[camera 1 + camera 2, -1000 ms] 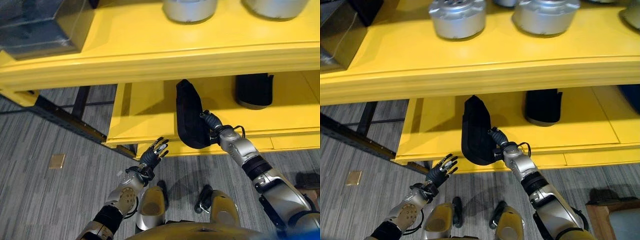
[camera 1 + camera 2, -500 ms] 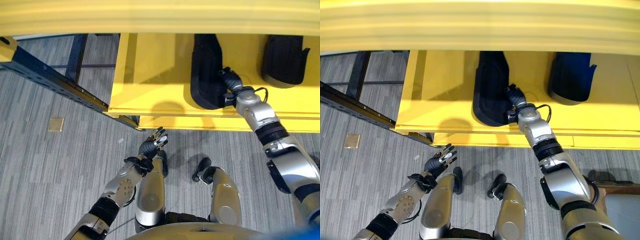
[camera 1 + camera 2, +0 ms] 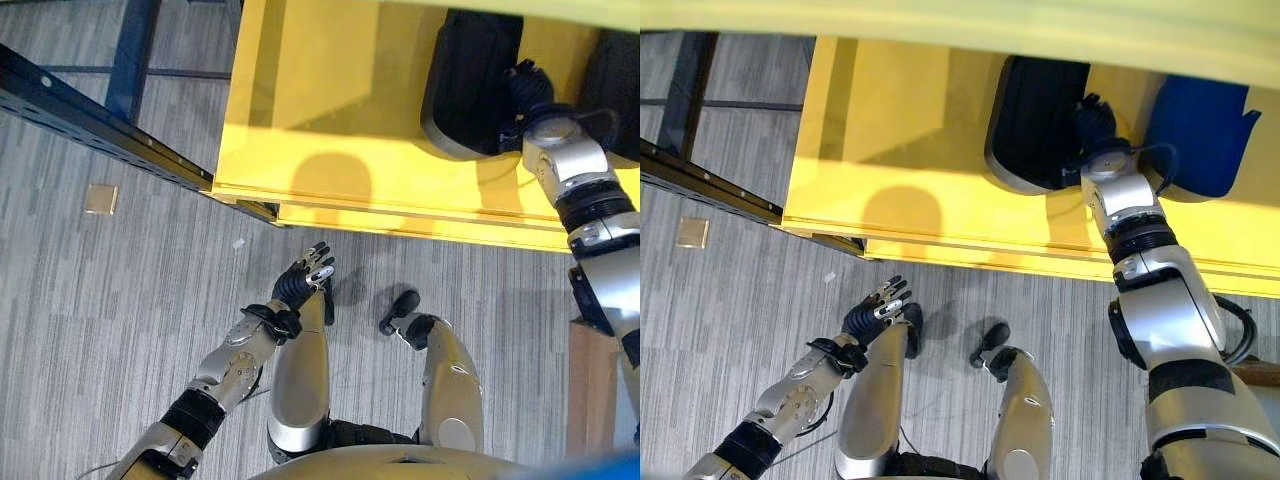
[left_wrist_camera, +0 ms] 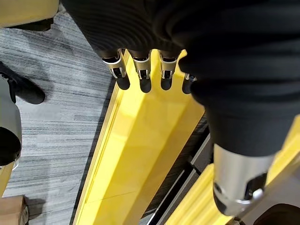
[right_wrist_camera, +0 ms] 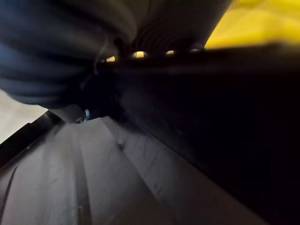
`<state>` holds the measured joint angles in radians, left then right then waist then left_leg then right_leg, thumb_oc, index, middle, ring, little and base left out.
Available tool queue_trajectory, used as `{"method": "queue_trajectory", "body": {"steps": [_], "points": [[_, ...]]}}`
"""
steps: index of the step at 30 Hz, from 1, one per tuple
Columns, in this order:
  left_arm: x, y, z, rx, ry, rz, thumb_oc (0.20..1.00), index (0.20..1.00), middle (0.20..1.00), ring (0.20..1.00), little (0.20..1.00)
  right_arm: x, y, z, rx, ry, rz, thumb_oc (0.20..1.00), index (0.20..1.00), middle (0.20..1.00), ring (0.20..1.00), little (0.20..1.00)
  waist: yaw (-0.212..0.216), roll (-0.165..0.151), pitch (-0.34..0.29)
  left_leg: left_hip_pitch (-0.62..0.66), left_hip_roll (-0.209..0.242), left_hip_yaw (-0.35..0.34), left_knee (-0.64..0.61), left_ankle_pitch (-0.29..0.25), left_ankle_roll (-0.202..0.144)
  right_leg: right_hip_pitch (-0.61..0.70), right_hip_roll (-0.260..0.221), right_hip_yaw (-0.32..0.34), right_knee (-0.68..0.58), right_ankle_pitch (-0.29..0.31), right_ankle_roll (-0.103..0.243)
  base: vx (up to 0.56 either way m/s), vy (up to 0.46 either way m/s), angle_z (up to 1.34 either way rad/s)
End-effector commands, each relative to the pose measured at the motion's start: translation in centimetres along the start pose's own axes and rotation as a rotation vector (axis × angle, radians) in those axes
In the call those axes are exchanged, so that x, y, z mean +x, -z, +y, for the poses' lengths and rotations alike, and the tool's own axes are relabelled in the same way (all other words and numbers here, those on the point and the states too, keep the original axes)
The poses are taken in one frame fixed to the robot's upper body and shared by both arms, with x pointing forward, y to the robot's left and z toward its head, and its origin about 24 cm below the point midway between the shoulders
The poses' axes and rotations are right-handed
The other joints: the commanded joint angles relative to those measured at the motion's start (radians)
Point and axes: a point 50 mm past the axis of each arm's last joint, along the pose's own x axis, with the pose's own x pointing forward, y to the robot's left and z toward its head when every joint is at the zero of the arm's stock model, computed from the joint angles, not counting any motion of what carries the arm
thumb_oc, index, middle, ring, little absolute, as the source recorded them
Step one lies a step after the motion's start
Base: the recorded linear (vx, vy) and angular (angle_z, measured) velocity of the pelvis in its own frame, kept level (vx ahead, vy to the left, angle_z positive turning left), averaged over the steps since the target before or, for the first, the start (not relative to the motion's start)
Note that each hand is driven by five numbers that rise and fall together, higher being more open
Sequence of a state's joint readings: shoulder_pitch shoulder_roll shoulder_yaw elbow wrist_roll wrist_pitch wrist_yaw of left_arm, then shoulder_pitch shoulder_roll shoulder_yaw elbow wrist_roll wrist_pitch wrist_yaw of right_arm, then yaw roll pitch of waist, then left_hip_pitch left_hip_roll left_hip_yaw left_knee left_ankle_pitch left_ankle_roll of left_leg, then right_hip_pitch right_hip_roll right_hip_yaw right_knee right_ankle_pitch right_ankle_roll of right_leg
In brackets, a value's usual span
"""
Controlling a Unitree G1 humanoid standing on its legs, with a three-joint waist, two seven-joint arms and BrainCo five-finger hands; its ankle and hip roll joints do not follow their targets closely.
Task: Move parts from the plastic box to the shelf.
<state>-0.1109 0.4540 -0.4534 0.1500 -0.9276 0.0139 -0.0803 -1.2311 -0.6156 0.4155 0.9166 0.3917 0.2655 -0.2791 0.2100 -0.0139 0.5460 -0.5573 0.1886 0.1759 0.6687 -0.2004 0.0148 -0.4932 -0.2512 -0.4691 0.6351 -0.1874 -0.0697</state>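
I see the robot's right hand reaching onto the lower yellow shelf board, and it is against the right side of the black moulded part with a rounded front end, which lies flat on this board. Whether the fingers are curled on the part or only pressing against it I cannot tell, because they are dark against the dark part, and the right wrist view gives only a dark surface very close to the camera. A second dark part lies just beside it on the same board, on the far side of the hand. The left hand hangs low over the grey carpet floor, well apart from the shelf, with the fingers straight and spread and nothing in them. I judge the black part to be stiff, probably hard plastic or rubber, not fragile, and of moderate weight for its size; its smooth rounded shell looks a little slippery. If I have to take it again, I would hold it across the narrow width near the middle, thumb on one long edge and fingers on the other, and not at the rounded end, where the fingers could slide off.
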Motion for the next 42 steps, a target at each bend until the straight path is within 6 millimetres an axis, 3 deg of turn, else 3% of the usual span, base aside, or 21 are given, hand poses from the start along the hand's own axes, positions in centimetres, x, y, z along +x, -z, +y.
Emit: {"method": "queue_trajectory", "body": {"steps": [1, 8, 17, 26, 28, 29, 33, 42], "points": [[-0.6, -0.2, -2.6, -0.016, 0.104, -0.036, 1.0, 1.0, 1.0, 1.0, 1.0, 0.3, -0.8, -2.5, -0.141, 0.118, -0.038, 0.2, 0.2, 0.2, 0.2, 0.2, 0.023, 0.02, -0.026, 0.018, -0.013, -0.01, -0.126, 0.029, 0.012, 0.008, 0.0, 0.059, 0.146, -0.084, 0.065, 0.0, 0.0, 0.0], [-0.6, -0.1, -2.0, -0.024, 0.068, -0.028, 1.0, 1.0, 1.0, 1.0, 1.0, 0.6, -2.3, -4.2, -0.373, 0.216, -0.063, 0.2, 0.2, 0.2, 0.2, 0.2, 0.028, 0.021, -0.026, -0.043, -0.002, -0.018, -0.103, 0.028, 0.012, -0.05, 0.0, 0.056, 0.179, -0.09, 0.061, 0.0, -0.006, 0.02], [-0.9, -0.2, -1.2, -0.032, 0.054, -0.043, 1.0, 1.0, 1.0, 1.0, 1.0, 0.7, -2.4, -5.0, -0.569, 0.257, -0.038, 0.2, 0.2, 0.2, 0.2, 0.2, 0.028, 0.027, -0.026, -0.054, 0.008, -0.014, -0.107, 0.032, 0.01, -0.07, -0.01, 0.056, 0.181, -0.084, 0.065, 0.0, 0.0, 0.0], [-1.0, -0.1, -1.0, -0.04, 0.047, -0.037, 1.0, 1.0, 1.0, 1.0, 1.0, 0.7, -1.9, -5.3, -0.51, 0.296, 0.013, 0.2, 0.2, 0.2, 0.2, 0.2, 0.029, 0.033, -0.026, -0.044, 0.011, -0.01, -0.123, 0.039, 0.003, -0.068, -0.013, 0.053, 0.174, -0.081, 0.067, 0.0, -0.004, 0.0], [-0.9, -0.1, -1.0, -0.037, 0.049, -0.04, 1.0, 1.0, 1.0, 1.0, 1.0, 0.7, -1.6, -5.2, -0.469, 0.304, 0.036, 0.649, 0.649, 0.649, 0.649, 0.649, 0.027, 0.033, -0.026, -0.042, 0.014, -0.009, -0.121, 0.037, 0.002, -0.067, -0.015, 0.054, 0.176, -0.084, 0.067, 0.0, 0.0, 0.0], [-0.9, -0.1, -1.0, -0.036, 0.052, -0.042, 1.0, 1.0, 1.0, 1.0, 1.0, 0.7, -1.4, -5.3, -0.469, 0.304, 0.04, 1.0, 1.0, 1.0, 1.0, 1.0, 0.026, 0.034, -0.026, -0.041, 0.014, -0.008, -0.121, 0.037, 0.002, -0.067, -0.014, 0.055, 0.176, -0.084, 0.067, 0.0, 0.0, 0.0], [-0.8, -0.2, -1.4, -0.049, 0.069, -0.046, 1.0, 1.0, 1.0, 1.0, 1.0, 0.6, -0.6, -4.7, -0.31, 0.294, 0.057, 1.0, 1.0, 1.0, 1.0, 1.0, 0.018, 0.037, -0.026, -0.035, 0.014, -0.003, -0.124, 0.035, 0.002, -0.068, -0.017, 0.06, 0.176, -0.086, 0.07, 0.0, 0.002, -0.01], [-0.4, 0.2, -1.8, -0.065, 0.064, -0.026, 1.0, 1.0, 1.0, 1.0, 1.0, 0.6, 0.0, -4.6, -0.277, 0.314, 0.066, 1.0, 1.0, 1.0, 1.0, 1.0, 0.005, 0.05, -0.026, -0.009, 0.009, 0.012, -0.138, 0.035, 0.001, -0.054, -0.017, 0.072, 0.162, -0.086, 0.072, -0.02, 0.021, -0.08]]}}
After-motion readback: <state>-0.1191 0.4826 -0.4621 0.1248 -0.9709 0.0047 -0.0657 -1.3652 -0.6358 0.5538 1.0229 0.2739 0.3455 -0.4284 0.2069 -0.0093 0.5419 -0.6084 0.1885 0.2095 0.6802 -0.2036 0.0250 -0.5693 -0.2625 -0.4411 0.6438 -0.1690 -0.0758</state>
